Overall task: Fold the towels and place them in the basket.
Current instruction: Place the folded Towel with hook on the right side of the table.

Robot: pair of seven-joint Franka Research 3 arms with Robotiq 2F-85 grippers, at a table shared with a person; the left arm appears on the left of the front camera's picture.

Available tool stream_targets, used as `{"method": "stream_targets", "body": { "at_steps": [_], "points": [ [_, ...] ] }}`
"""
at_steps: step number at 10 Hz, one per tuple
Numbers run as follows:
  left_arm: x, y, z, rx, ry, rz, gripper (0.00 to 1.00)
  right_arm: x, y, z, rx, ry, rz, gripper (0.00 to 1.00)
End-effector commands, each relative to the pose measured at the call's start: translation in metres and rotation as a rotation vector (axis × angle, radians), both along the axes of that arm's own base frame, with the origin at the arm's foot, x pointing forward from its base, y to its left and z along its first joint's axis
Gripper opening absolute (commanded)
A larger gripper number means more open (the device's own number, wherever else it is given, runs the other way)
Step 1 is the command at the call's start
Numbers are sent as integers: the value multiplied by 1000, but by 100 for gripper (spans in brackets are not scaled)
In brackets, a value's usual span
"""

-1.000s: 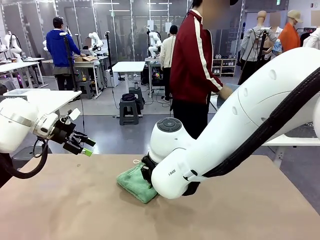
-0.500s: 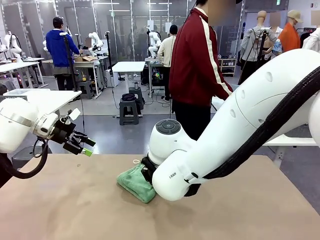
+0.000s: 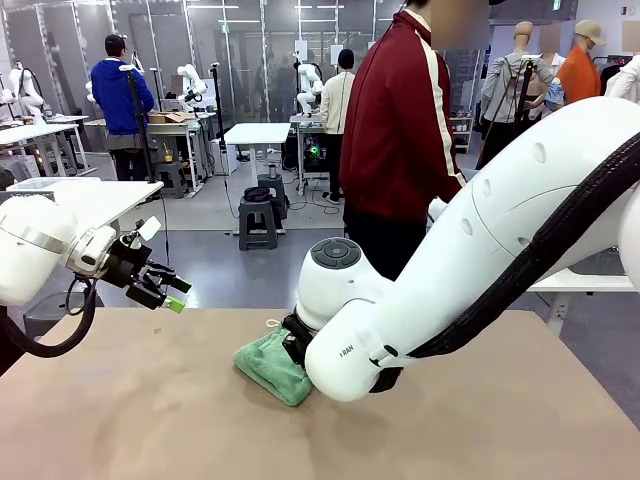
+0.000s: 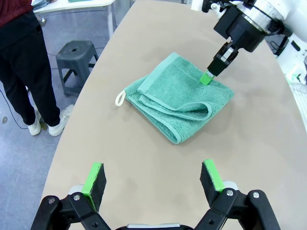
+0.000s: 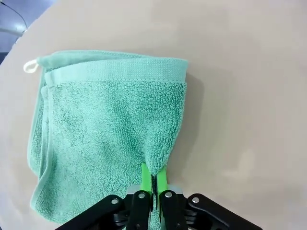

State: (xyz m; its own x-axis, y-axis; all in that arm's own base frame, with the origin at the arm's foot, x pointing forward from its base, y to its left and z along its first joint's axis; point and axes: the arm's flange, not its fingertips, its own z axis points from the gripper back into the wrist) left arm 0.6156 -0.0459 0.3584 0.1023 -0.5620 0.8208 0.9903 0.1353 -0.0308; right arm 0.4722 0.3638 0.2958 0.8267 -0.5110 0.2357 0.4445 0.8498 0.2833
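Right gripper [image 5: 153, 176]: jaws closed, green pads almost meeting, with a narrow pinch of cloth drawn up between them. The cloth belongs to the mint-green rectangular terry-cloth towel [image 5: 105, 129], gripped near one end of its near edge.

Location of towel: folded in layers and lying flat on the tan surface [image 3: 150, 400], about mid-width and towards the far side, where a person in a dark red jacket [image 3: 400, 130] stands.

Governing relation: the whole towel extends away from the right gripper. Its white hanging loop [image 5: 30, 66] is at the far corner and the stacked hems run along one side. The pinch therefore sits on the edge opposite the loop end, and any lift or fold would, in my judgement, carry that edge over the rest.

Arm pose: the right arm [image 3: 480, 250] reaches low across the middle, wrist bent down steeply over the towel [image 3: 268, 365].

Left gripper [image 4: 152, 172]: jaws fully apart, holding nothing. It hangs above the left edge of the surface [image 3: 170, 292], well apart from the towel [image 4: 177, 100], which lies ahead of it. The right arm is plainly the nearer.

Risk noted: the pinch is thin and may take only the top layer.
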Motion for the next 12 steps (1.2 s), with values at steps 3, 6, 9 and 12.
{"method": "stream_targets", "body": {
  "at_steps": [3, 6, 9, 12],
  "points": [
    [-1, 0, 2, -3, 0, 0, 100, 0, 1, 0, 8, 1, -14, 0],
    [-1, 0, 2, -3, 0, 0, 100, 5, -4, -3, -45, -10, -17, 5],
    [-1, 0, 2, -3, 0, 0, 100, 61, -61, -3, -144, -147, -124, 5],
    [-1, 0, 2, -3, 0, 0, 100, 98, -135, -5, -172, -124, 92, 5]
  ]
}}
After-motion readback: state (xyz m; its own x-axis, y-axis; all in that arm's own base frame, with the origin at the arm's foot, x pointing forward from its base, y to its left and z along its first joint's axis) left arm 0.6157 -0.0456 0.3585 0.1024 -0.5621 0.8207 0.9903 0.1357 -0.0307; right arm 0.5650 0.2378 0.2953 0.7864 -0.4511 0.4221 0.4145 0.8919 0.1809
